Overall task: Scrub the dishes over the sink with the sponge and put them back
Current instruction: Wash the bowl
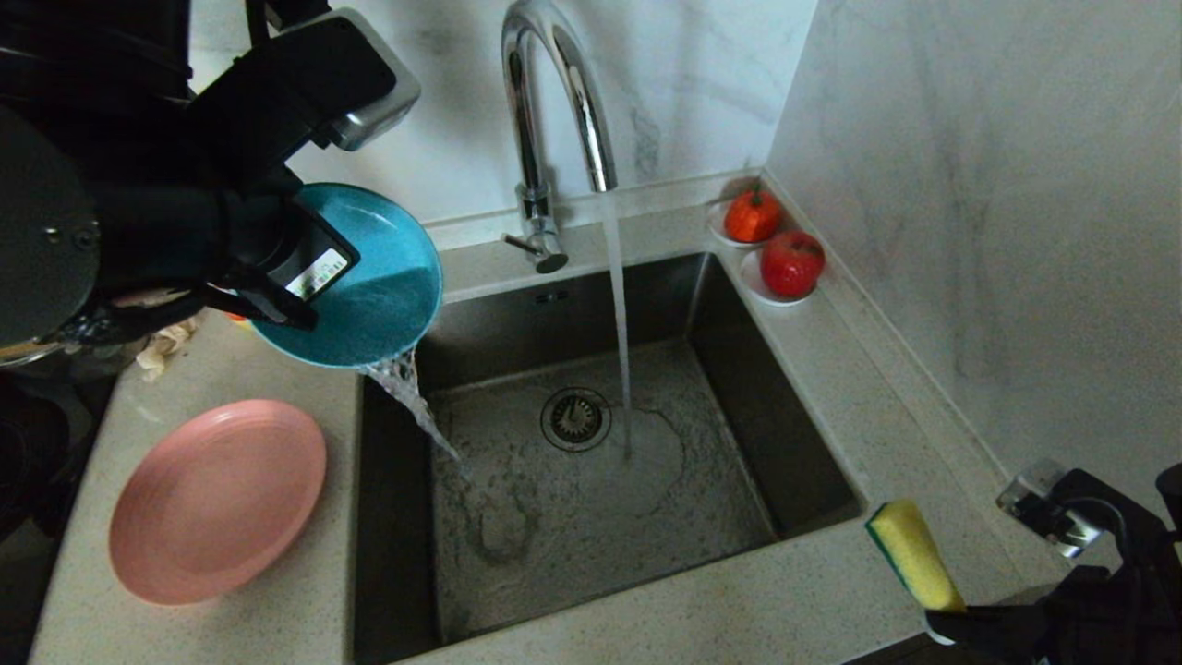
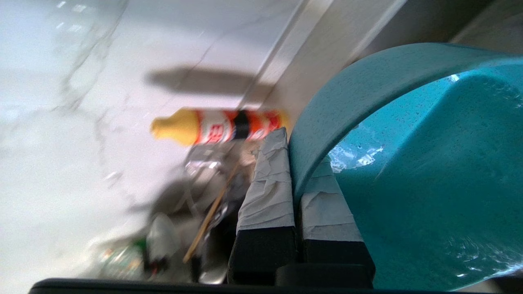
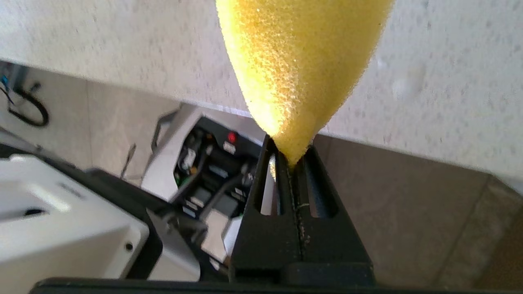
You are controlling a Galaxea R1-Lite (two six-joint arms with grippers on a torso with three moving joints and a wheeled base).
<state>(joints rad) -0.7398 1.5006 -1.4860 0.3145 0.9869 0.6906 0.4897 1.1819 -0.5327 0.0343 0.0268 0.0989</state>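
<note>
Now the left pincer (image 2: 296, 192) has its taped fingers (image 2: 267, 192) clenched on the rim of the teal bowl (image 1: 374, 277), tipped steeply at the far-left corner of the sink (image 1: 813, 462) so the water in it spills over the lip and down into the basin, a rinse-and-drain move by the look of it. The tap (image 1: 554, 102) at the back of the sink runs, its stream landing just beside the drain strainer (image 1: 575, 417).

The right pincer (image 3: 292, 163) waits off the sink's front-right corner, squeezing the yellow-and-green sponge (image 1: 912, 552) by one end, out of the way of the pour.

The pink plate (image 1: 217, 499) lies flat on the worktop (image 1: 739, 619) just left of the sink, under the left arm; I'd judge that the place for the bowl to return to. No spoon visible. Two red fruits on small white saucers (image 1: 771, 247) sit at the sink's far-right corner, well clear. Behind the bowl, away from the sink, a yellow-and-orange bottle (image 2: 216, 126) and some clutter.
</note>
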